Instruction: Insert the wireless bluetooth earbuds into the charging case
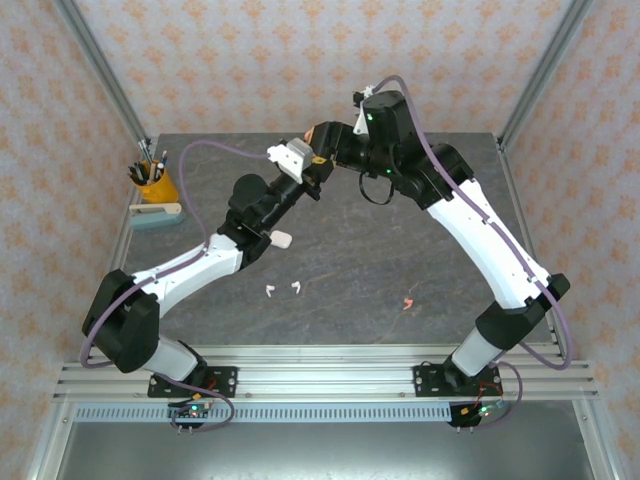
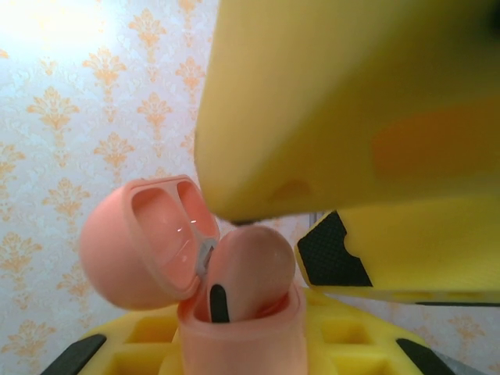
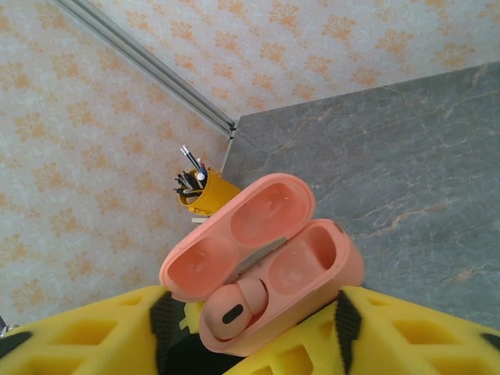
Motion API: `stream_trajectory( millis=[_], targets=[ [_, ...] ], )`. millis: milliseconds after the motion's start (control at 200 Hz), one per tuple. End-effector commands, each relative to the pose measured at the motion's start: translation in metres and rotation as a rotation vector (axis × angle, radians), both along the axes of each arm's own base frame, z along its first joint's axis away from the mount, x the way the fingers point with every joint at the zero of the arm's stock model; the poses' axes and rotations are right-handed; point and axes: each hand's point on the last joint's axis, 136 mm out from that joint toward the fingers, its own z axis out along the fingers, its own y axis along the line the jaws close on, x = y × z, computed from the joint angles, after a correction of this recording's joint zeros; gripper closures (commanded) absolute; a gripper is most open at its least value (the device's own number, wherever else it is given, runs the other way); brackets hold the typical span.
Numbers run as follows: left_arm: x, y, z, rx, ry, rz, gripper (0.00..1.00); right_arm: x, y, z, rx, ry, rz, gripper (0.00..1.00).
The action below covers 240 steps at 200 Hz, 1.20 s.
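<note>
Your left claw (image 2: 242, 351) is clamped on the lower body of the salmon-pink, pebble-shaped plastic charging case (image 3: 336, 273). You are holding it clear of the grey stone-patterned table (image 1: 400, 240), near the table's far edge. The hinged lid (image 3: 234, 226) stands open, tipped back from the body.

One salmon-pink stemmed plastic earbud (image 3: 231, 308) sits in one well of the case; the neighbouring well (image 3: 301, 262) is empty.

Your right claw (image 3: 258, 340) has its yellow fingers (image 3: 406, 336) spread, one on each side of the case mouth, and grips nothing. From the left wrist, one black pad (image 2: 332, 254) lies just beside the seated earbud; I cannot tell whether it touches.

On the table between your two arms lie a white stemmed earbud (image 1: 270, 291) and its white twin (image 1: 297, 288), near each other. A loose salmon-pink earbud (image 1: 408, 303) lies well to their right. A white pebble-shaped case (image 1: 282, 239) rests beyond the white pair, beside your left forearm. A yellow pen cup (image 1: 155, 185) stands near the far left corner.
</note>
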Motion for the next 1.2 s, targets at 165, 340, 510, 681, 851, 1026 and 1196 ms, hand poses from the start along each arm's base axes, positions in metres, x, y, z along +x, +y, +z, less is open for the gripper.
stream_trajectory(
  millis=[165, 340, 510, 681, 851, 1026, 1196],
  targets=[
    [-0.019, 0.008, 0.031, -0.064, -0.080, -0.014, 1.00, -0.011, -0.029, 0.046, 0.070, -0.050, -0.056, 0.37],
    [-0.022, 0.011, 0.027, -0.060, -0.073, -0.009, 1.00, -0.006, -0.076, 0.016, 0.033, 0.040, -0.214, 0.37],
    [-0.024, 0.012, 0.018, -0.038, -0.048, -0.008, 1.00, -0.019, -0.126, -0.077, -0.155, 0.267, -0.363, 0.37],
    [-0.026, 0.013, 0.012, -0.036, -0.035, -0.016, 1.00, -0.058, -0.171, -0.188, -0.372, 0.544, -0.508, 0.37],
    [-0.028, 0.012, 0.010, -0.037, -0.027, -0.028, 1.00, -0.095, -0.187, -0.272, -0.485, 0.733, -0.535, 0.38],
    [-0.029, 0.011, 0.008, -0.035, -0.020, -0.034, 1.00, -0.128, -0.208, -0.327, -0.616, 0.872, -0.562, 0.40],
    [-0.028, 0.009, 0.005, -0.037, -0.010, -0.043, 1.00, -0.136, -0.207, -0.356, -0.615, 0.925, -0.566, 0.42]
  ],
)
